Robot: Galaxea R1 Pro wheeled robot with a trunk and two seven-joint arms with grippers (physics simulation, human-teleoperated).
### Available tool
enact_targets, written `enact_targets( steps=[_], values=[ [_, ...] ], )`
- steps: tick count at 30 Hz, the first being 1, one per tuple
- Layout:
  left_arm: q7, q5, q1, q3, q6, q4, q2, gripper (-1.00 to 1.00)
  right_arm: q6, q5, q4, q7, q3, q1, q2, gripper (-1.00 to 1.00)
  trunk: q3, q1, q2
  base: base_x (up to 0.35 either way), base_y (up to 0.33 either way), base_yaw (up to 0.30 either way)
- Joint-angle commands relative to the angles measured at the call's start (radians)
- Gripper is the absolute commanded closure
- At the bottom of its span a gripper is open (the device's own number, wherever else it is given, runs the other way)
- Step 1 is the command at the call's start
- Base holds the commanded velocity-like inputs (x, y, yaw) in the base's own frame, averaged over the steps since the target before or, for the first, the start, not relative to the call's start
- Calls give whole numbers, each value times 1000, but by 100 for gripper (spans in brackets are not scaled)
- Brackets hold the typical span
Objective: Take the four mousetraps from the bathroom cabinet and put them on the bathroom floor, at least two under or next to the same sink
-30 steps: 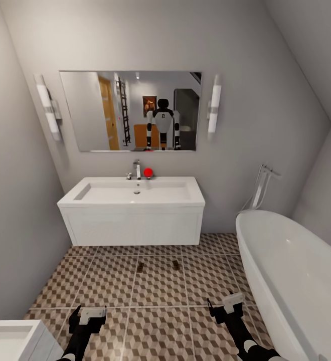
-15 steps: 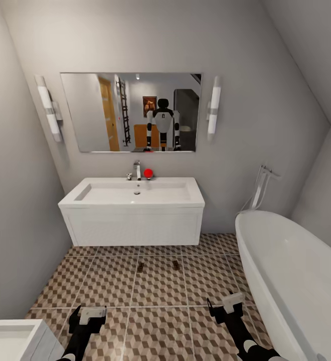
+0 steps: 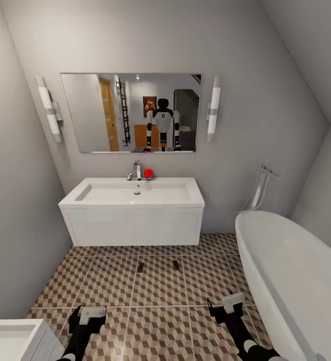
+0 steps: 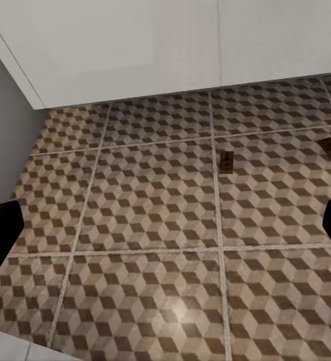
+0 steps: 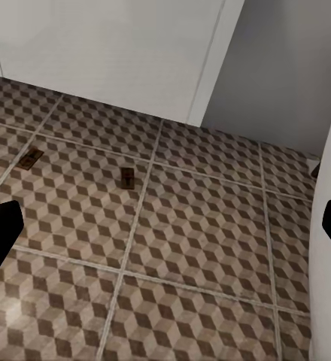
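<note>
Two mousetraps point(image 3: 140, 267) point(image 3: 176, 264) lie flat on the cube-patterned bathroom floor point(image 3: 160, 331), just in front of the white wall-hung sink point(image 3: 133, 205). The left wrist view shows the same mousetraps point(image 4: 227, 159) point(image 4: 330, 147), and so does the right wrist view point(image 5: 31, 156) point(image 5: 127, 177). My left gripper point(image 3: 88, 318) and right gripper point(image 3: 225, 307) are held high above the tiles, about a tile short of the traps. Both are open and empty, with dark fingertips point(image 4: 0, 233) point(image 5: 0, 226) far apart. The cabinet is out of view.
A big white oval bathtub point(image 3: 296, 281) fills the right side, close to my right arm. A white fixture point(image 3: 10, 341) sits at the lower left corner. A mirror point(image 3: 130, 111) over the sink reflects me. A red object point(image 3: 148, 173) stands by the chrome faucet point(image 3: 137, 169).
</note>
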Motion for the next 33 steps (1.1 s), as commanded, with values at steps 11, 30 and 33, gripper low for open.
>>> enact_targets(
  steps=[11, 30, 33],
  values=[
    [1, 7, -2, -9, -6, 4, 0, -100, -1, 9, 1, -10, 5, -1, 0, -100, -2, 1, -2, 0, 0, 0],
    [-3, 7, -2, -9, -7, 4, -2, -100, -1, 9, 1, -10, 5, -1, 1, -100, -2, 1, -2, 0, 0, 0],
    [-3, 7, -2, -9, -7, 4, -2, -100, -1, 9, 1, -11, 5, -1, 1, -100, -2, 1, -2, 0, 0, 0]
  ],
)
